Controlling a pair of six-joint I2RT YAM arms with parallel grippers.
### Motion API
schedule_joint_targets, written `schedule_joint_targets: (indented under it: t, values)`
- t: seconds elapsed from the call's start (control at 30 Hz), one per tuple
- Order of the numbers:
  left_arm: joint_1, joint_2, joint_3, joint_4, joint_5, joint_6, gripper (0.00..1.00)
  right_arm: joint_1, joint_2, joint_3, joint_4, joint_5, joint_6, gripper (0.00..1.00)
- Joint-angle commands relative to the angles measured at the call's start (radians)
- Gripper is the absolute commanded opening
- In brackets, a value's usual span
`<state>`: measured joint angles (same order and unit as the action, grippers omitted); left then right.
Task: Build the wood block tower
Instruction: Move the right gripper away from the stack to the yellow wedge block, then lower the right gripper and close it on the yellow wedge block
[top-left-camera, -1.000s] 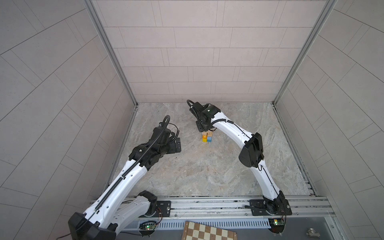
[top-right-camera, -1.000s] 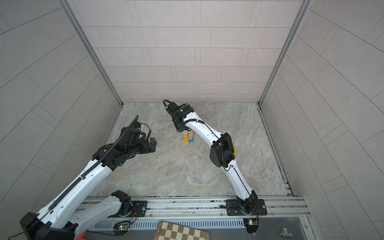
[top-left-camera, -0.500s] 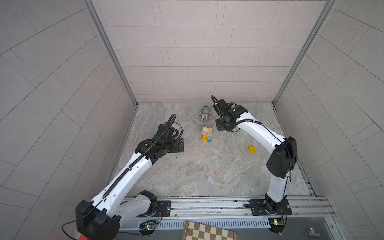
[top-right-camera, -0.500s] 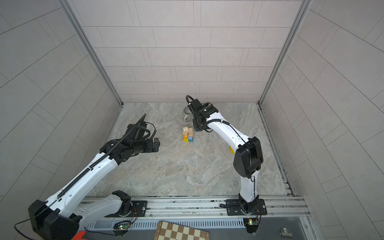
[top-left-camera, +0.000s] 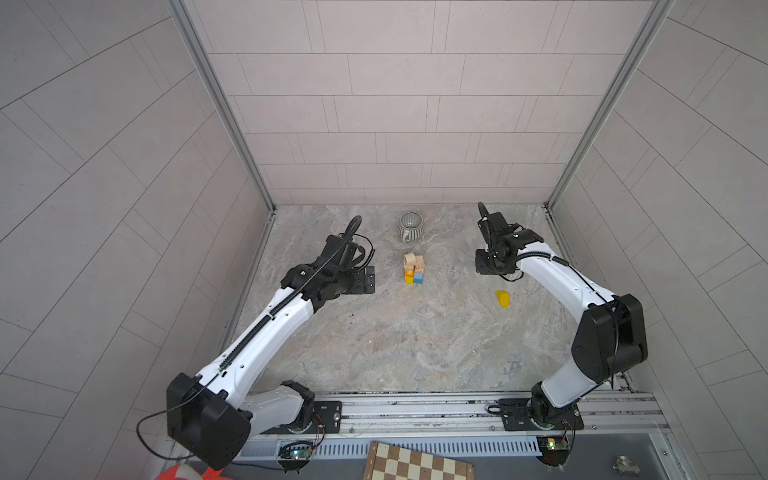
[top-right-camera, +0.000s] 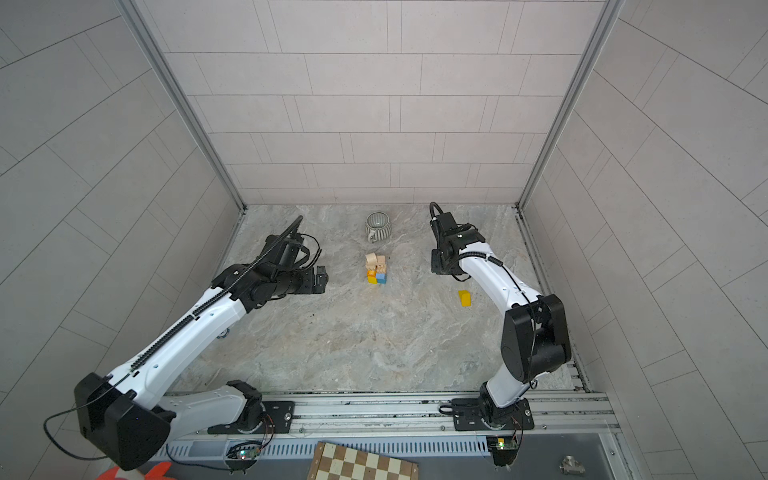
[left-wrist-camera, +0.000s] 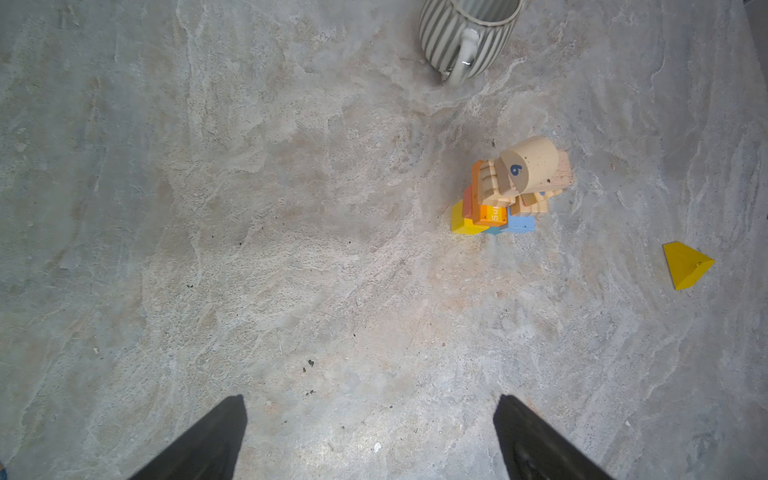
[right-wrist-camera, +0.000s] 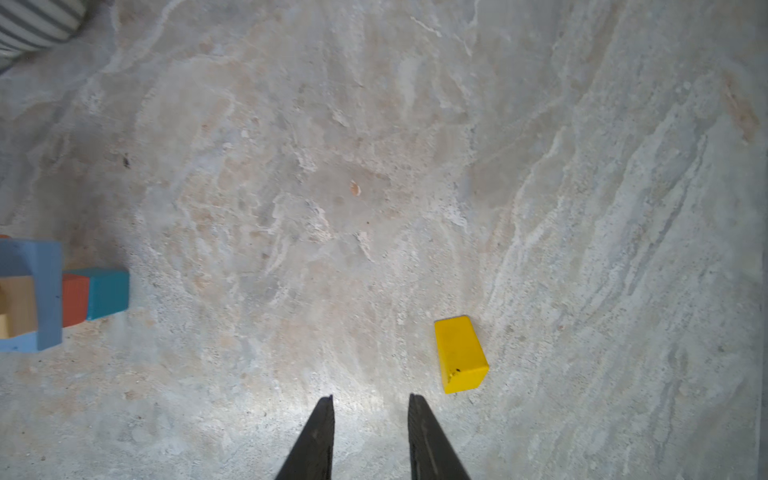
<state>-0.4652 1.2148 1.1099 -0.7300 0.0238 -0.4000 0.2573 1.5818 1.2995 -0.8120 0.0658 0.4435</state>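
The right gripper (right-wrist-camera: 371, 397), jaws narrowly apart and empty, is hovering near the loose yellow wooden wedge (right-wrist-camera: 460, 357); it should probably be widening, centring over the wedge and pinching its flat sides, not the slope. The left gripper (left-wrist-camera: 370, 399) is hanging wide apart, empty. The wood block tower (top-left-camera: 414, 270) is standing mid-way across the marbled tabletop (top-left-camera: 395, 353) near the grey ribbed mug (top-left-camera: 410, 226), a numbered natural-wood cylinder (left-wrist-camera: 530, 164) leaning on top.

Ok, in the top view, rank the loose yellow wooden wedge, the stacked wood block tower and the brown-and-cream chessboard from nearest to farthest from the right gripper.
1. yellow wooden wedge: close by the right gripper, toward the front.
2. wood block tower: mid-scene, on the left arm's side of that gripper.
3. brown-and-cream chessboard: bottom edge of the view.
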Motion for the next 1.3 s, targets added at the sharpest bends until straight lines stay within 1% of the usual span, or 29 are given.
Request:
schedule_joint_targets:
  t: [0.0,0.3,0.4,0.57,0.7,0.8,1.27]
  values:
    - [-0.013,0.019,0.038,0.001,0.011,-0.006,1.00,-0.036,-0.042,-0.064,0.035,0.014,-0.007,0.36]
    - [-0.054,0.077,0.050,0.025,0.025,-0.034,1.00,-0.137,-0.115,-0.262,0.157,0.006,0.020,0.53]
    - [-0.062,0.091,0.050,0.029,0.034,-0.043,1.00,-0.145,-0.107,-0.296,0.178,0.006,0.020,0.55]
    - [-0.066,0.108,0.044,0.029,0.046,-0.049,1.00,-0.151,-0.065,-0.312,0.198,0.005,0.020,0.54]
    - [-0.066,0.109,0.034,0.030,0.043,-0.047,1.00,-0.169,-0.045,-0.312,0.210,0.003,0.017,0.49]
    - [-0.066,0.112,0.027,0.035,0.045,-0.045,1.00,-0.181,-0.026,-0.318,0.219,-0.011,0.018,0.47]
    - [-0.057,0.156,0.010,0.055,0.125,-0.068,1.00,-0.191,0.057,-0.324,0.244,-0.032,0.023,0.50]
